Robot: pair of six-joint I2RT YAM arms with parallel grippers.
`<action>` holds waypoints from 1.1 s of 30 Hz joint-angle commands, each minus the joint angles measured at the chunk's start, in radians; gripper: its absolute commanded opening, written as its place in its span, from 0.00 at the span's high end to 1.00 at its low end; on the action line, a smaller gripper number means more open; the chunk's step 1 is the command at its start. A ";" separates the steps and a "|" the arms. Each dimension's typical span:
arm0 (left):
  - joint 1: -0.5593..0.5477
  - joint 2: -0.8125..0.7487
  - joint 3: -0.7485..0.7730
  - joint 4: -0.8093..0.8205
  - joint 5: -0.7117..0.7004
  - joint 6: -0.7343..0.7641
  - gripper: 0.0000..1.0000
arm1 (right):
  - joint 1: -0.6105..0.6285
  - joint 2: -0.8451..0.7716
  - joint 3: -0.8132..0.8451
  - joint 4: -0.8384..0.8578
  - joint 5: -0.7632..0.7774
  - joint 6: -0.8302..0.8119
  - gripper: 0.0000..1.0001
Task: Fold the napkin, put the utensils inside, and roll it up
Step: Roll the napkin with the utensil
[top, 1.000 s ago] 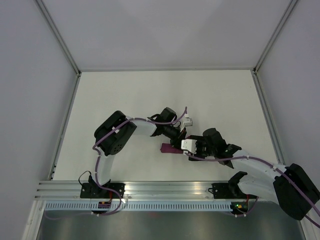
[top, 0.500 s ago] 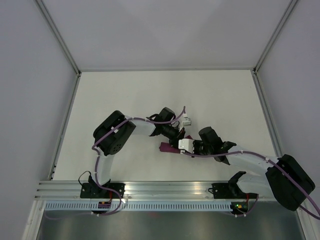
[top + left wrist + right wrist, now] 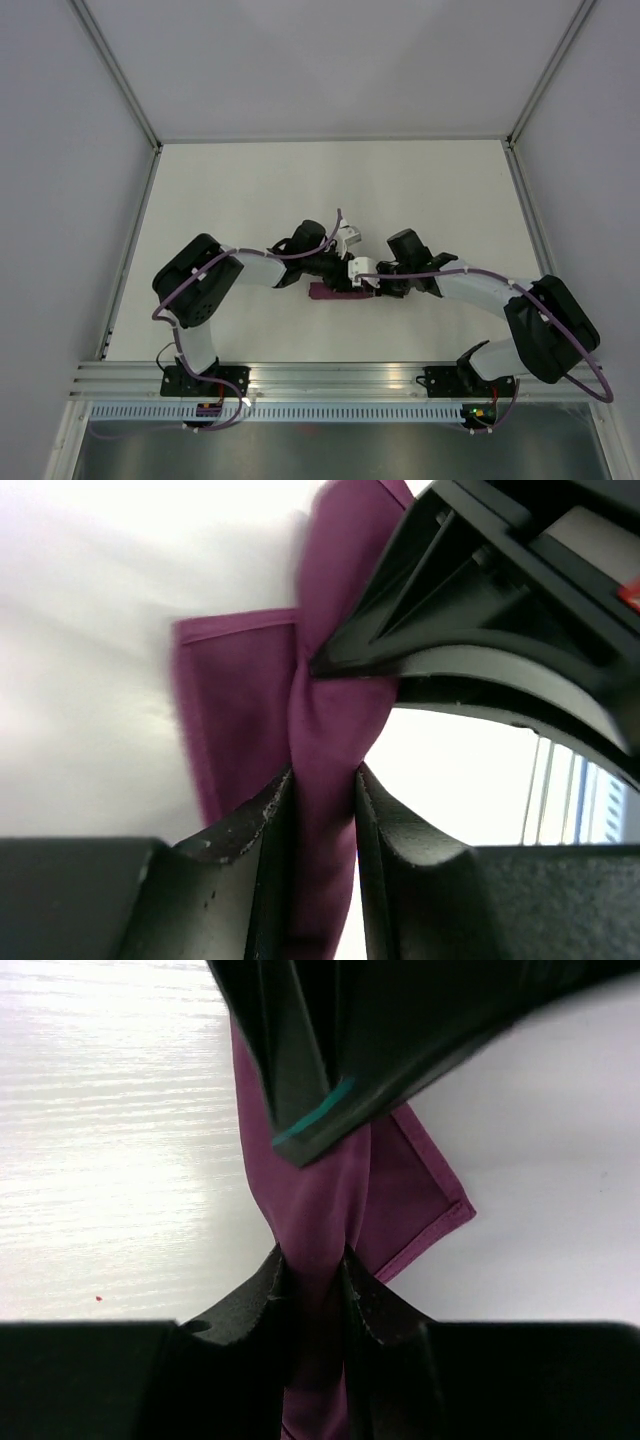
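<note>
Looking at the napkin [image 3: 330,292]: a narrow magenta bundle lying flat on the bench [image 3: 250,190], just below centre of the top view, long axis running left-right. Both wrists sit right over its right end.

Left gripper [image 3: 322,780]: clenched on the napkin, a bunched ridge of cloth squeezed between both fingers in the left wrist view. A flat hemmed flap spreads out to the left of that ridge on the bench.

Right gripper [image 3: 313,1260]: also grasping the napkin, the same kind of gathered ridge pinched between its fingers. A hemmed corner pokes out to the right in the right wrist view.

Knife: not visible in any view. Can't tell whether it's inside the bundle.

Progress, my read: the fold is done and the cloth is compacted into a strip, so we're in the roll-up phase or tidying it. The loose flap and corner say the roll isn't tight or closed yet. Left to do: finish tucking those edges, then let go.

Versus the frame a second back: both wrists have shifted up and left in the top view. The left elbow has swung out toward the left edge, and the right arm now reaches further across. The bundle sits slightly higher and reads a bit longer. The right gripper has gone from wide apart to closed on the cloth.
</note>
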 commanded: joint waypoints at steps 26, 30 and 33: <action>-0.182 -0.438 -0.451 0.625 -0.848 0.287 0.54 | -0.188 0.584 0.516 -0.645 -0.167 -0.200 0.88; -0.282 -0.379 -0.414 0.586 -0.888 0.422 0.54 | -0.193 0.621 0.567 -0.680 -0.170 -0.202 0.89; -0.356 -0.301 -0.395 0.595 -0.926 0.572 0.51 | -0.195 0.635 0.584 -0.694 -0.168 -0.206 0.89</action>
